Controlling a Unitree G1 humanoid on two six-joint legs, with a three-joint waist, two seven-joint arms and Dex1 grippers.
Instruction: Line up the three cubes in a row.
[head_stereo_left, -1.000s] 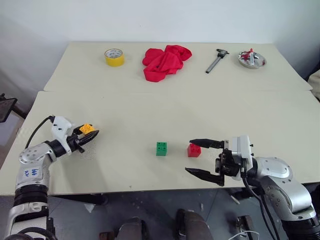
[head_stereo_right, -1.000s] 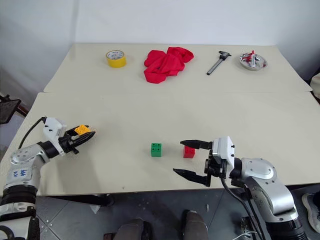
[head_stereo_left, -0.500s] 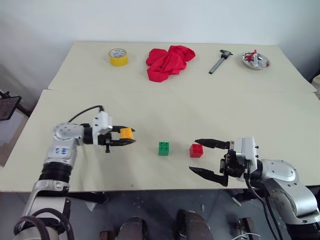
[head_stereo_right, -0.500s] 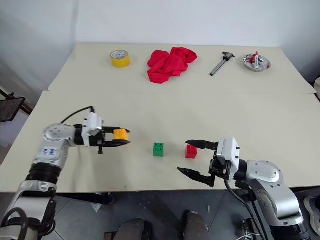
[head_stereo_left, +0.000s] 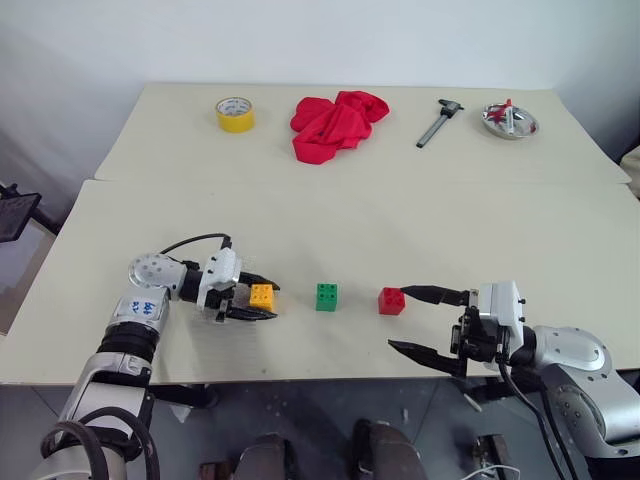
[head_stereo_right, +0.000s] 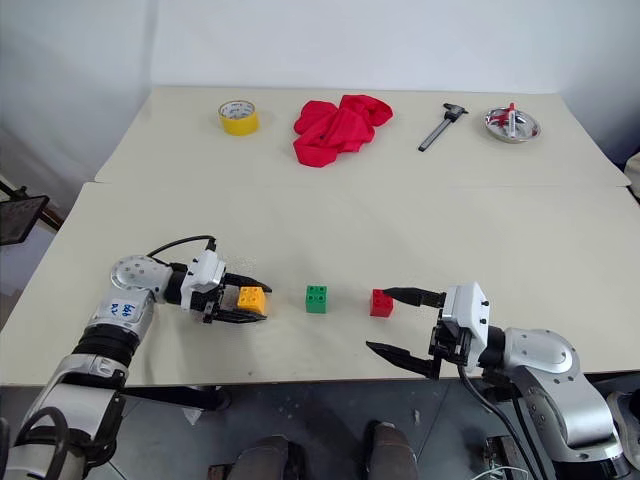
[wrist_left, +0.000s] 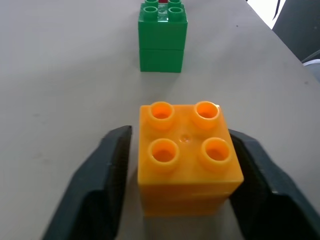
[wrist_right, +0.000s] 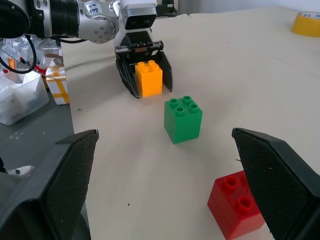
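Since a second ago our left gripper (head_stereo_left: 262, 300) has swung in from the table's left edge and set the orange cube (head_stereo_left: 262, 295) down left of the green cube (head_stereo_left: 326, 296). Its fingers now stand slightly apart from the orange cube, so it's released. Our right gripper (head_stereo_left: 428, 320) hangs wide open near the red cube (head_stereo_left: 391, 300), holding nothing. Risk: pulling out crooked could drag orange off the line.

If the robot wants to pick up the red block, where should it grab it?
Best guess: by its two flat side walls, not the studded top. The red block stands upright and alone on the table, and the open right hand is already beside it, so coming in level from the right looks easiest.
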